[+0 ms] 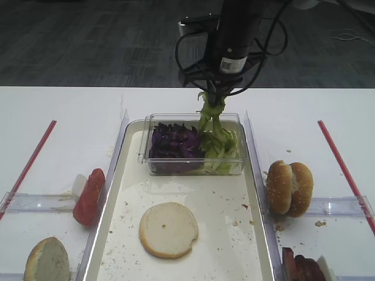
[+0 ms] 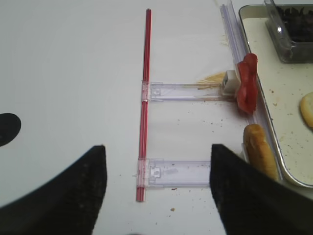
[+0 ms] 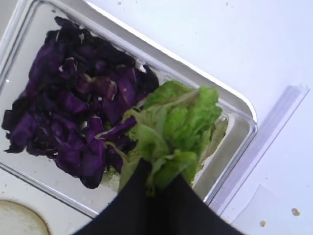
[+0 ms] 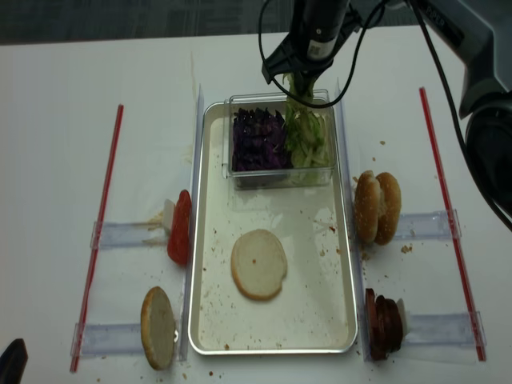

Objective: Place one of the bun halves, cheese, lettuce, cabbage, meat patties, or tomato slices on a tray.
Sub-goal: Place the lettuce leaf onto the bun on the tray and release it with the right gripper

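At upper centre of the high view, the right gripper hangs above the clear plastic box, its jaws pressed together on a bunch of lettuce. The pinched strands trail down from the fingertips into the right compartment of the box, where more lettuce lies. In the right wrist view the lettuce bunches directly ahead of the dark fingers, held over the box's right half.

The left half of the box holds dark purple cabbage, touching the lettuce along the middle. The box sits at the far end of the cream-white tray, inside the rim.

One bun half lies cut face up on the tray floor, lower centre of the frame, apart from the box. Crumbs are scattered over the tray.

Left of the tray, tomato slices stand on edge in a clear holder, just beside the tray's left rim. A second bun half stands at lower left. Right of the tray, two seeded bun halves stand on edge together; meat patties are stacked on edge at lower right.

Red strips run along both outer sides of the table.

The left gripper appears clearly only in the left wrist view, lower frame, its two dark fingers spread wide with nothing between them, over bare table to the left of the tomato slices.
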